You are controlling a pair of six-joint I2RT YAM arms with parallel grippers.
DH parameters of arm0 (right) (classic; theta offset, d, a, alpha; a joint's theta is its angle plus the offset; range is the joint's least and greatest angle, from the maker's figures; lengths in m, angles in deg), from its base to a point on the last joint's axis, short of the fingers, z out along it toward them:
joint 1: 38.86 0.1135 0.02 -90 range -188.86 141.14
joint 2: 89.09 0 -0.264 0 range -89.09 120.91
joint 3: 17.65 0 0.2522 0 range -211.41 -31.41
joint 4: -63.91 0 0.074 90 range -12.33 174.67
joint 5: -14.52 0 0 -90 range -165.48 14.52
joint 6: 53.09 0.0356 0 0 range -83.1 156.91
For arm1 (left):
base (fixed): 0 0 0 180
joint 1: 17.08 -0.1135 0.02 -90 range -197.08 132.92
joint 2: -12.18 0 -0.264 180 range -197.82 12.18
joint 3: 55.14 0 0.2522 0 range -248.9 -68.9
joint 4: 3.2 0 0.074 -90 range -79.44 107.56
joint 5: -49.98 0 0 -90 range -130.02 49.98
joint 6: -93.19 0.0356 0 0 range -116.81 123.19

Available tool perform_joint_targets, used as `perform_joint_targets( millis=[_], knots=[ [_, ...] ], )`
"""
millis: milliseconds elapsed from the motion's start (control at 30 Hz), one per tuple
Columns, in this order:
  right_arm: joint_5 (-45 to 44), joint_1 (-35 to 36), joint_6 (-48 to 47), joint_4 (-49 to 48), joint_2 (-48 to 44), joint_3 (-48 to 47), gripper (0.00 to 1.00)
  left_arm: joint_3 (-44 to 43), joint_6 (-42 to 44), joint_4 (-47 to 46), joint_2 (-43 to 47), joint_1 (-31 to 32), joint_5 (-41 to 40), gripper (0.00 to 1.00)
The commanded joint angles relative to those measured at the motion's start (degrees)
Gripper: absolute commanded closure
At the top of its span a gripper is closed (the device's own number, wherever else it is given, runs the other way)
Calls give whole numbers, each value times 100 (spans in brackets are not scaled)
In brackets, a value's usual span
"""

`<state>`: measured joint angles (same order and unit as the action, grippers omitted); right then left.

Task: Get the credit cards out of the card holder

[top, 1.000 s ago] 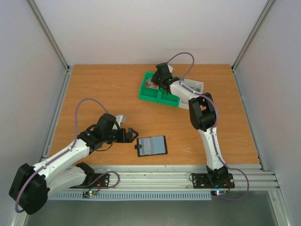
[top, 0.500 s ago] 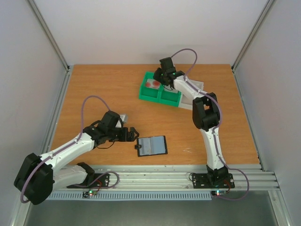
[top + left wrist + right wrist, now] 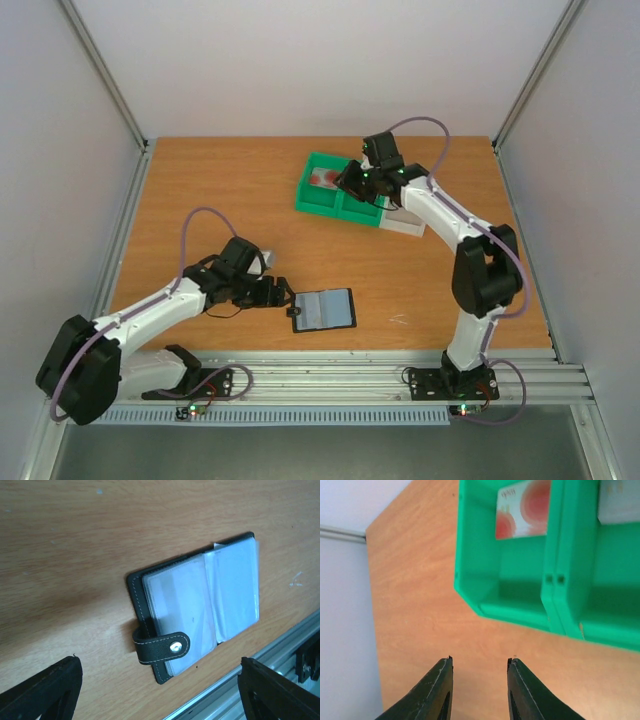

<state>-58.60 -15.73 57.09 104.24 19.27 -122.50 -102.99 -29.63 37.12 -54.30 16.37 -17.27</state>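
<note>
The black card holder (image 3: 323, 310) lies open on the table near the front edge, its grey-blue pockets up and its snap strap (image 3: 162, 647) folded over the left edge. In the left wrist view (image 3: 200, 602) I cannot tell whether the pale pockets hold cards. My left gripper (image 3: 279, 293) is open and empty, just left of the holder and not touching it. A whitish credit card with red marks (image 3: 522, 507) lies in the left compartment of the green tray (image 3: 318, 203). A pale card (image 3: 619, 500) lies in the compartment beside it. My right gripper (image 3: 480, 667) is open and empty by the tray's near edge.
A white tray (image 3: 408, 222) sits against the green tray's right side. The aluminium rail (image 3: 235, 695) runs along the table's front edge close to the holder. The enclosure walls stand on the left, right and back.
My right arm swung its elbow out to the right and its gripper drew back from over the tray's left compartment. My left gripper moved closer to the holder.
</note>
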Motion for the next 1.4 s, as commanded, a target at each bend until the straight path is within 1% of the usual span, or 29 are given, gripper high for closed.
perform_joint_targets(
  millis=[0,133,200,300,400,500,567,767,967,1100,1233,1367],
  knots=[
    [411,115,-17,105,-701,784,69,19,-147,-343,-125,3,511,16],
    [464,296,-173,226,-1210,1467,69,217,-410,-894,-273,3,829,22],
    [475,426,-218,272,-1400,1767,69,246,-473,-990,-403,3,864,24],
    [524,677,-292,338,-1595,2098,69,249,-543,-1077,-569,-1,889,24],
    [507,995,-237,342,-1693,2385,69,328,-715,-1380,-658,3,1078,26],
    [497,1442,-201,245,-1645,2581,69,346,-850,-1471,-698,3,1159,29],
    [475,1659,-220,183,-1563,2704,69,375,-862,-1466,-682,3,1101,30],
    [325,2138,-233,45,-1384,3146,68,539,-862,-1454,-728,3,901,33],
    [336,2351,-111,-183,-1323,3568,68,569,-843,-1527,-765,3,850,40],
    [191,2505,-146,-195,-1286,3695,69,624,-852,-1511,-675,6,679,44],
    [328,2588,-149,-326,-1111,3738,70,648,-760,-1250,-500,3,422,50],
    [334,2624,-163,-329,-926,3704,74,666,-756,-1116,-187,1,331,50]
  ],
)
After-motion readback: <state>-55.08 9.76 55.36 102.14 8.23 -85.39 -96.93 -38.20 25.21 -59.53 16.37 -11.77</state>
